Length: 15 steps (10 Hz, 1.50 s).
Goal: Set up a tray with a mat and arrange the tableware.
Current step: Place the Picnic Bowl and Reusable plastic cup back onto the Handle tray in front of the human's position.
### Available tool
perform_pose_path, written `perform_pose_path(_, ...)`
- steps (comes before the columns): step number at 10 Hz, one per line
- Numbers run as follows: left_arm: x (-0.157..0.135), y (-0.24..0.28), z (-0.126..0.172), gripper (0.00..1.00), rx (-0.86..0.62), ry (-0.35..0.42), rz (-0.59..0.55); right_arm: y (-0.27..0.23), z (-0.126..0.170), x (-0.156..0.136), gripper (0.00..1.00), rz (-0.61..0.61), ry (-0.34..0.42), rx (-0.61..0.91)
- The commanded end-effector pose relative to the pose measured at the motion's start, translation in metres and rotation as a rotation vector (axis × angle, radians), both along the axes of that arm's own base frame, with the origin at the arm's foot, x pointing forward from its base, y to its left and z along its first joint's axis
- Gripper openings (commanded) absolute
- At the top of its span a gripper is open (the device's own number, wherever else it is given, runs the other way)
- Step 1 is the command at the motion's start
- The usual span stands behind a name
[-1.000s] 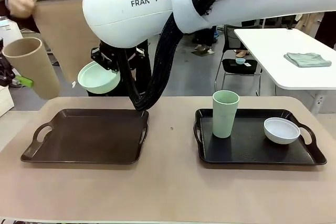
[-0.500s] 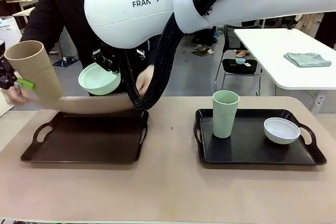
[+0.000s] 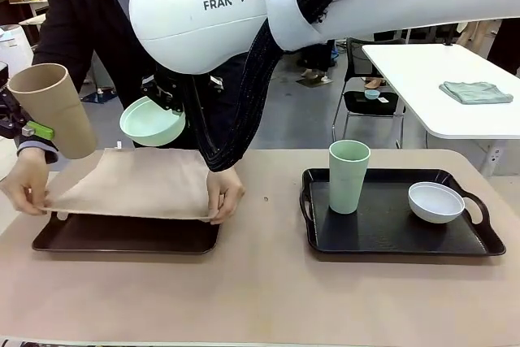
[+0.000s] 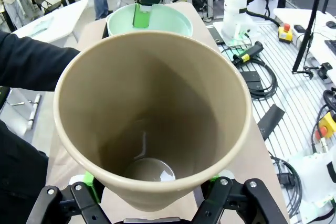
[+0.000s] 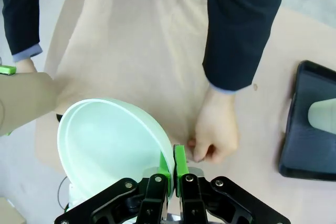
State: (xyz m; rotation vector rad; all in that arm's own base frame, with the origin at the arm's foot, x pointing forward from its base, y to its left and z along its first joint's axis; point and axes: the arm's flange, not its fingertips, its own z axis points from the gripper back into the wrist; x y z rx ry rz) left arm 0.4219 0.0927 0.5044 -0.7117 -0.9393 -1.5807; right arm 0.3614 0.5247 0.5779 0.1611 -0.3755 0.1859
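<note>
My left gripper (image 3: 20,127) holds the tan cup (image 3: 53,111) in the air at the far left; in the left wrist view its jaws grip the sides of the cup (image 4: 152,119). Behind the left tray (image 3: 122,237), my right gripper (image 3: 166,91) is shut on the rim of the mint green bowl (image 3: 152,122), pinched between the green pads (image 5: 180,161). A person's two hands lay the tan mat (image 3: 134,184) over the left tray. On the right tray (image 3: 390,241) stand the pale green cup (image 3: 348,176) and the white bowl (image 3: 436,201).
The person leans over the table's far left side, one hand (image 3: 223,193) at the mat's front right corner. My large white right arm (image 3: 325,6) spans the top of the front view. A white table (image 3: 439,87) with a folded cloth stands behind at the right.
The person has brought the mat down from the air onto the left tray and now holds its front corners. Both grippers have kept their places and their holds.
</note>
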Motion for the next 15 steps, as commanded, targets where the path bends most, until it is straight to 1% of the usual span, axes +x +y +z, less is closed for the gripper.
perform_pose_path(1, -0.0003, 0.0001, 0.0031, 0.00, 0.006, -0.019, -0.005, 0.0013, -0.0002, 0.0011, 0.00, 0.005, -0.013, -0.003)
perform_pose_path(15, -0.0003, 0.0001, 0.0031, 0.00, 0.006, -0.019, -0.005, 0.0013, -0.0002, 0.0011, 0.00, 0.005, -0.013, -0.003)
